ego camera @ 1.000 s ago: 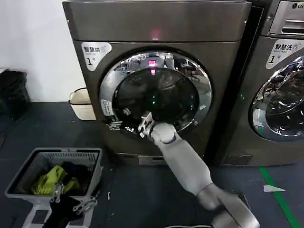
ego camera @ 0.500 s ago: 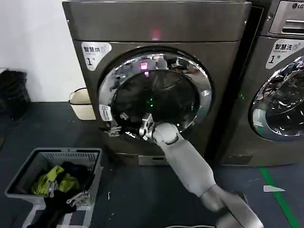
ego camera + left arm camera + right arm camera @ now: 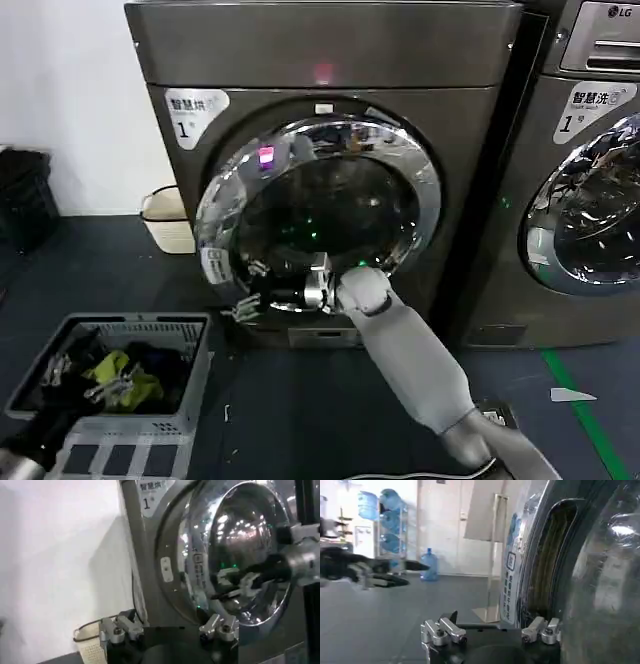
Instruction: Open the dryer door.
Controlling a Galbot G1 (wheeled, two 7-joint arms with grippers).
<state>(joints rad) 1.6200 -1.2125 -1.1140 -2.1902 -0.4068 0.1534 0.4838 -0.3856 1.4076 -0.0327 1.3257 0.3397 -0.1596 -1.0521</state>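
- Right gripper parked at the lower-left edge of the door, fingers spread apart with the chrome rim between them; looks hooked on the rim, firm grasp hard to confirm.
- Door swung slightly ajar from the dryer, dark gap along its left edge next to the fingers.
- "1" sticker and red light well above the fingers.
- Left gripper low near the basket, fingers released, holding nothing.
- Second machine far off to the right.
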